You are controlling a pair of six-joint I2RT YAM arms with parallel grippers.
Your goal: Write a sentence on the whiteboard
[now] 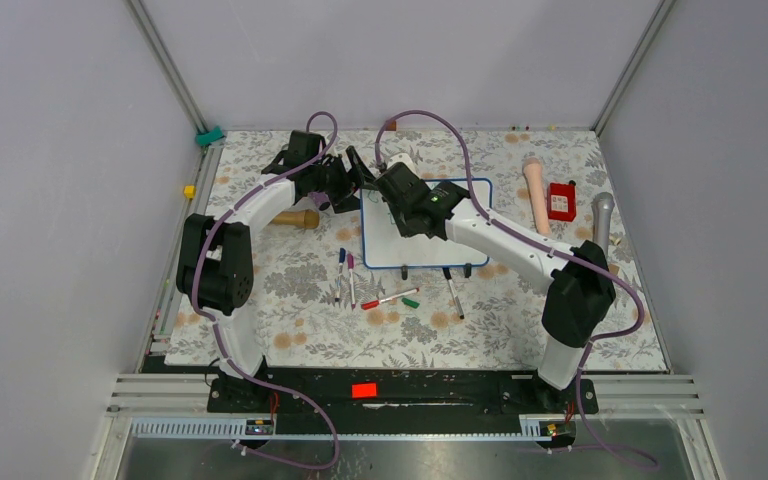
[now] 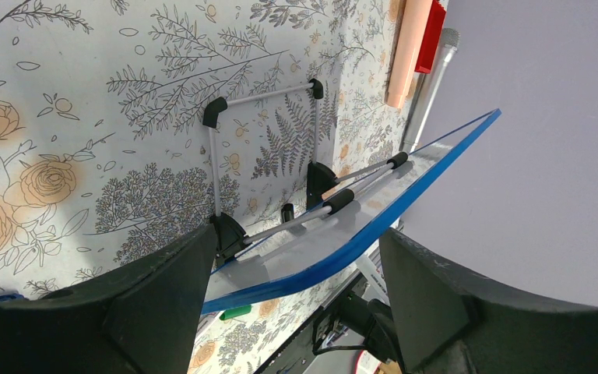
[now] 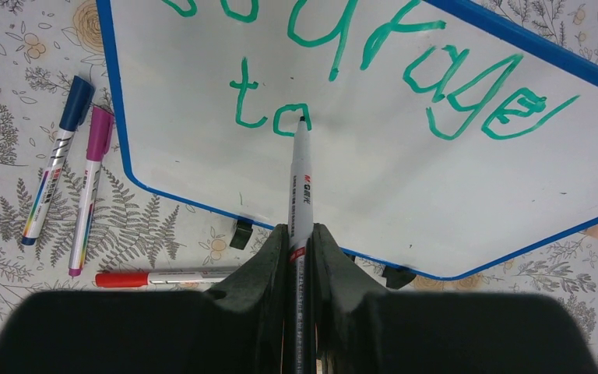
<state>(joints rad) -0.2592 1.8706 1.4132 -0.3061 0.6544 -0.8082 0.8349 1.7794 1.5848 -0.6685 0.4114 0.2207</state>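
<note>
The whiteboard [image 1: 400,250] stands tilted on its black clip feet at the middle of the table. The sentence [image 3: 436,86] is in green: part of "courage" on top, "to" [image 3: 269,109] below it. My right gripper [image 3: 301,230] is shut on a white marker [image 3: 301,179], whose tip touches the board at the "o" of "to". My left gripper [image 2: 297,234] is behind the board's far left corner, open wide. The whiteboard's blue edge [image 2: 342,261] runs between its fingers; I cannot tell whether they touch it. The left wrist view shows the board's back and wire stand [image 2: 216,167].
Blue [image 3: 58,160], magenta [image 3: 86,187] and red [image 3: 163,276] markers lie left of the board's front. One more pen and a green cap [image 1: 410,301] lie in front of the board. A peach roller [image 1: 536,192], red box [image 1: 561,201] and grey rod [image 1: 602,215] are at the right.
</note>
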